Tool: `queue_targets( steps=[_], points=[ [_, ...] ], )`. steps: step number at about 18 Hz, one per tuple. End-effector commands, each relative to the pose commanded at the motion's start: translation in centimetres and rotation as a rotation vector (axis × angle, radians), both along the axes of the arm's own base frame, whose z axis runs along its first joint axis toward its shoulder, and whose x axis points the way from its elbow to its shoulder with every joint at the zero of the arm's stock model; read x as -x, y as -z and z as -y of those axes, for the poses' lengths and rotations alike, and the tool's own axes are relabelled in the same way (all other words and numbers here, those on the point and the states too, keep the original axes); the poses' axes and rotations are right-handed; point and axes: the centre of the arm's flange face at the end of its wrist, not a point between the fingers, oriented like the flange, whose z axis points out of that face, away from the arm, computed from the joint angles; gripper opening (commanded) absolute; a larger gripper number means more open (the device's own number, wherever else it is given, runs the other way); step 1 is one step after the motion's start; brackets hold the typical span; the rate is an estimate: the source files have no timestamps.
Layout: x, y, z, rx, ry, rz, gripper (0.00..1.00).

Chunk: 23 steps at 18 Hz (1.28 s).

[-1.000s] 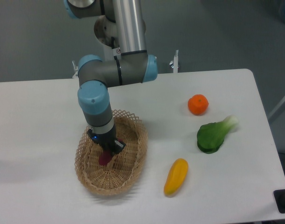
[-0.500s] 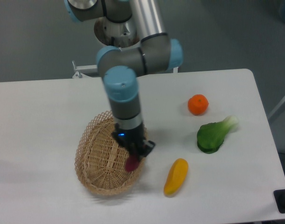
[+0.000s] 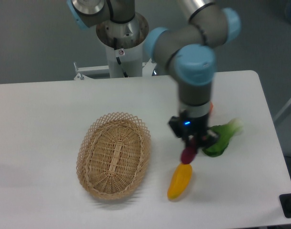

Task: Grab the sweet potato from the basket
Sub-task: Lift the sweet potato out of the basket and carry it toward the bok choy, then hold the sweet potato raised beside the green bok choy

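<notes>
On the white desk (image 3: 50,109), the basket (image 3: 114,155) sits left of centre. The gripper (image 3: 190,149) hangs nearer the right edge, jaws closed on the sweet potato (image 3: 187,154), just above a yellow vegetable (image 3: 179,181) and beside a green vegetable (image 3: 220,137).

I count one basket (image 3: 114,155); one sweet potato (image 3: 187,154); one yellow vegetable (image 3: 179,181); one leafy green (image 3: 220,139); one orange fruit (image 3: 211,108), mostly hidden.

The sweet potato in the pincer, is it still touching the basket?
Apart. The camera view shows the sweet potato held in the pincer, well to the right of the basket, with bare white table between them.
</notes>
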Motion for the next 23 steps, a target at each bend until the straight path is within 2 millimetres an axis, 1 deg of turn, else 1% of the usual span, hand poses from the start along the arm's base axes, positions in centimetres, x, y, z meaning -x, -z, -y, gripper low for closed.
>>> queue_targets(
  steps=[2,4,5,8,23],
  points=[
    [1.5,-0.2,1.8,-0.003,0.015,-0.007,0.22],
    [2.2,-0.1,2.8,0.002,0.033,-0.009,0.22],
    [2.5,0.0,2.9,0.003,0.037,-0.011,0.22],
    [2.9,-0.2,2.8,0.003,0.035,-0.015,0.22],
    [2.7,-0.1,2.6,0.007,0.037,-0.019,0.22]
  ],
)
